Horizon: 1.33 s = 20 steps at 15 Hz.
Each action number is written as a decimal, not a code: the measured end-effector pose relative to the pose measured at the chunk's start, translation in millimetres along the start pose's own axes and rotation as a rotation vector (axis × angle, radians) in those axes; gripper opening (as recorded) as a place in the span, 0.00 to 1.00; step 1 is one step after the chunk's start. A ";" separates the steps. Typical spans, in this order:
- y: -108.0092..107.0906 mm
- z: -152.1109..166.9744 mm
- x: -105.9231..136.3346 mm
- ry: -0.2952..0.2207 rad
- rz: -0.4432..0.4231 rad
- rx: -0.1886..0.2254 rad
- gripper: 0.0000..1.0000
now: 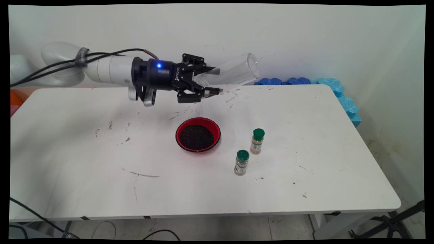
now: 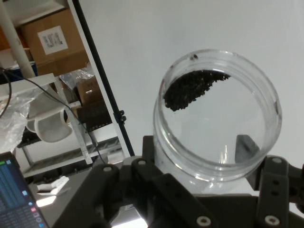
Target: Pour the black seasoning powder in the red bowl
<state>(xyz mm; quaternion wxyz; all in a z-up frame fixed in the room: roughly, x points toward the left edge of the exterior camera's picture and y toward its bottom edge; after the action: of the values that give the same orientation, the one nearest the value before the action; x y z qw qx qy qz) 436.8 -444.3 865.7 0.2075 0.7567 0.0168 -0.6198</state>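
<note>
My gripper hangs above the table's far middle, pointing right, shut on a clear plastic cup. The cup lies almost level, its mouth to the right and tipped slightly upward. In the hand view my gripper clasps the cup near its base, and a small patch of dark grains clings inside the cup's wall. Below and slightly in front of the gripper a red bowl stands on the table, filled with dark grains.
Two small spice jars with green lids stand right of the bowl. Blue foam pieces line the table's far right corner by the wall. Cables trail on the floor at the near left.
</note>
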 end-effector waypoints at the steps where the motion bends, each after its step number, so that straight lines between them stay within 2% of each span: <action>1: 1.5 -0.3 -0.9 0.004 0.014 0.001 0.00; 12: 10.7 -14.3 -31.8 0.095 0.217 -0.006 0.00; 16: 10.5 -15.7 -41.9 0.141 0.351 0.013 0.00; 20: 9.4 -14.9 -53.6 0.184 0.573 0.055 0.00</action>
<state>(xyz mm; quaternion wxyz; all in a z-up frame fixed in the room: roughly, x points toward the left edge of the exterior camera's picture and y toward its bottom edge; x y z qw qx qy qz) 440.9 -435.6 921.3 0.3509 0.7889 -0.1957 -0.4650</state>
